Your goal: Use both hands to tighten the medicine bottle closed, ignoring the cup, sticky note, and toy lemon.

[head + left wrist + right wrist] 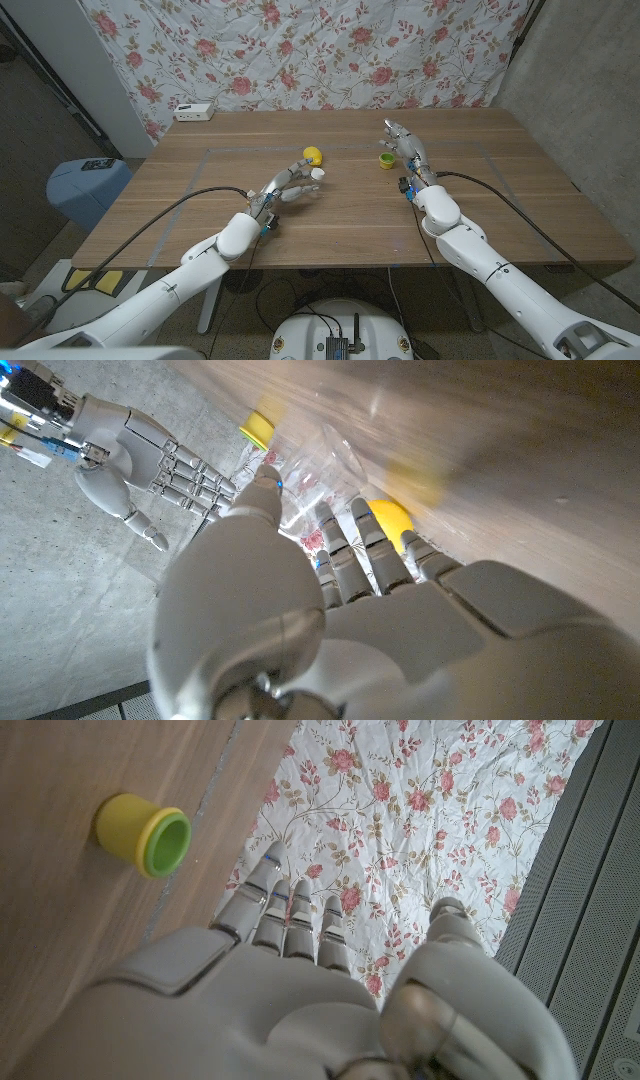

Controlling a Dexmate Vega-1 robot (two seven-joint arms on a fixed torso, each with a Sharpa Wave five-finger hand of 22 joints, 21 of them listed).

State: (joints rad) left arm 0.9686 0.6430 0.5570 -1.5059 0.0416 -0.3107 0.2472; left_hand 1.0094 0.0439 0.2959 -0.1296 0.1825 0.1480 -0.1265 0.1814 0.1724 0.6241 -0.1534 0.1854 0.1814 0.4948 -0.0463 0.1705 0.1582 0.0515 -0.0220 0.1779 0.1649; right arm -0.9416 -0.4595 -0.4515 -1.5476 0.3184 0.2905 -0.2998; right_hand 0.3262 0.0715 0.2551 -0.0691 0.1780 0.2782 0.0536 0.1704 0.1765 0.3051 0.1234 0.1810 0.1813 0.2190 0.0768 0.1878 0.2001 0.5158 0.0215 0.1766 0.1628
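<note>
The medicine bottle is clear with a white cap and sits left of the table's middle. My left hand is still part open, with it between thumb and fingers. In the left wrist view the clear bottle shows just beyond that hand's fingers, sharper than the blurred table. My right hand stands to the right of the middle, fingers apart and reaching toward the back, with nothing in it. It is more than a hand's length away from the bottle.
The toy lemon lies just behind the bottle. A yellow cup with a green inside stands upright next to my right hand and also shows as the cup. A white box sits at the back left edge.
</note>
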